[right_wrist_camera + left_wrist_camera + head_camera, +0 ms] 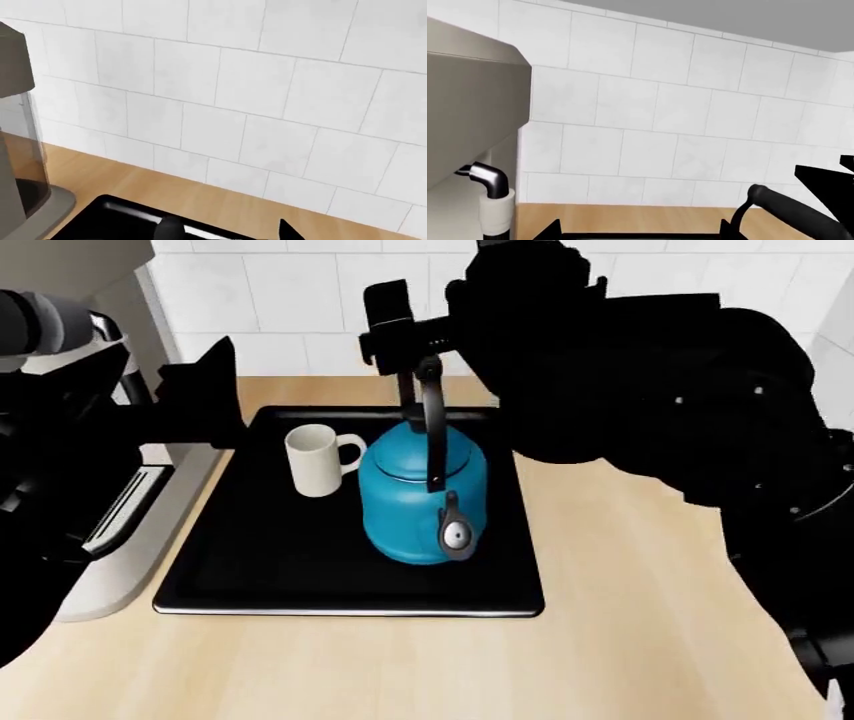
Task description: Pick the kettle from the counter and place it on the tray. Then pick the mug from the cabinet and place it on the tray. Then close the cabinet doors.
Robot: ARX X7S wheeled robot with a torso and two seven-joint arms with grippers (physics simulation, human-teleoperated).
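Kettle (416, 495) on tray (267, 580), centre frame in head view, upright, spout cap facing camera. Step one looks done.

Mug (316, 461) also on tray, just left of kettle, handle toward it, close to touching; gap too fine to call. Step two looks done too.

Tray flat on table (627, 640), lower middle of frame, its left edge by the coffee machine (114, 530).

Right end effector (400, 325) at top centre, directly above kettle handle (431, 425). Black on black; contact with handle unclear, open or closed unclear. Right wrist view no help: tiles, table strip, tray corner (127, 220) at bottom, finger tips barely in.

Left end effector (200, 400) at upper left, above tray's left rim, holding nothing visible. Jaw gap unreadable. Left wrist view: wall, machine steam wand (490, 180), kettle handle at lower right.

Remaining: cabinet doors. Cabinet not in any view, so door state unknown. Judging by layout, roughly two of three steps complete; right arm likely needs to clear kettle first.
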